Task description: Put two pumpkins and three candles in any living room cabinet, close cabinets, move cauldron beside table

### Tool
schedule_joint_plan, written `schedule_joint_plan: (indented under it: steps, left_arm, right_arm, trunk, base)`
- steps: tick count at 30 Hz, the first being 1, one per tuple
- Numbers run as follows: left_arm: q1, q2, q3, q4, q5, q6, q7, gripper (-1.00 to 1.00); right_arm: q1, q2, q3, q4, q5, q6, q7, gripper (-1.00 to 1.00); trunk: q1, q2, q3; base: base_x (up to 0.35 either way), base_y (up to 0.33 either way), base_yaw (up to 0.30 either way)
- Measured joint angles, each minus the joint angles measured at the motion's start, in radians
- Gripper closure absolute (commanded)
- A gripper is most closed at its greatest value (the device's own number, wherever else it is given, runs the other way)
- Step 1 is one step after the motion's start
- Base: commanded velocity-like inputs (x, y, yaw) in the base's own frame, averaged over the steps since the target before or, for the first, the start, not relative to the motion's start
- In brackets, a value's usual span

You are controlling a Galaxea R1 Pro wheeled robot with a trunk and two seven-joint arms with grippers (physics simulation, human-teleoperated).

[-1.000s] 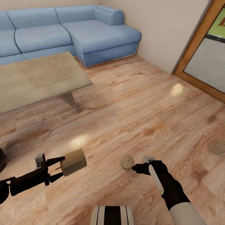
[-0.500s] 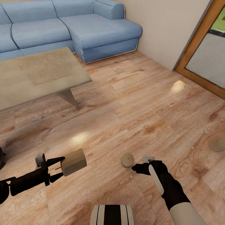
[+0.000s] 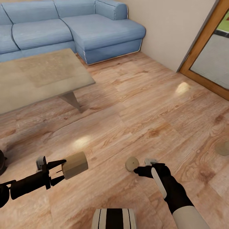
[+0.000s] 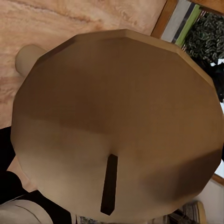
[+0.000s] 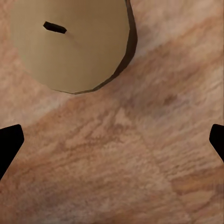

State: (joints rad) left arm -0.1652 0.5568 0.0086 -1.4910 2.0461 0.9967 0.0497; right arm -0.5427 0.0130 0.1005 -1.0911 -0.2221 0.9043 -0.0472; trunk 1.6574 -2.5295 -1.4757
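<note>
My left gripper (image 3: 63,170) is shut on a beige candle (image 3: 75,165), held above the floor at the lower left; that candle's wick end (image 4: 116,126) looms large in the left wrist view. A second candle (image 3: 132,164) stands on the wood floor just beside my right gripper (image 3: 140,170), apart from it. In the right wrist view this candle (image 5: 70,42) lies ahead of the gripper (image 5: 112,142), whose dark fingertips (image 5: 9,144) stand wide open. A third candle (image 3: 222,148) sits at the right edge. The black cauldron (image 3: 1,162) peeks in at the left edge. The pumpkins and cabinet are out of view.
The grey low table (image 3: 41,76) stands at the upper left with an angled leg (image 3: 71,101). Behind it is the blue corner sofa (image 3: 95,31). A wood-framed glass door (image 3: 206,60) is at the right. Open plank floor (image 3: 143,105) lies in between.
The whole picture has slid slightly, so the camera moved. Both grippers keep their poses; the left still holds its candle and the floor candle stays beside the right gripper.
</note>
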Motion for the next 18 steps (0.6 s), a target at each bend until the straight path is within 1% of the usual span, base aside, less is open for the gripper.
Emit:
schedule_joint_plan:
  steps: [3, 8, 18]
  left_arm:
    - [0.0, -0.001, -0.001, 0.0, 0.001, 0.0, 0.0, 1.0]
    - [0.0, -0.001, -0.003, 0.0, 0.001, 0.0, 0.0, 1.0]
    - [0.0, 0.0, -0.003, 0.0, 0.0, 0.0, 0.0, 1.0]
  right_arm:
    - [0.0, 0.0, 0.0, 0.0, 0.001, 0.0, 0.0, -1.0]
    - [0.0, 0.001, 0.0, 0.0, 0.001, 0.0, 0.0, -1.0]
    - [0.0, 0.001, 0.0, 0.0, 0.001, 0.0, 0.0, -1.0]
  trunk:
    - [0.0, 0.0, 0.0]
    - [0.0, 0.0, 0.0]
    - [0.0, 0.0, 0.0]
  base:
    - [0.11, 0.072, 0.0]
    - [0.029, 0.017, 0.0]
    - [0.146, 0.053, 0.0]
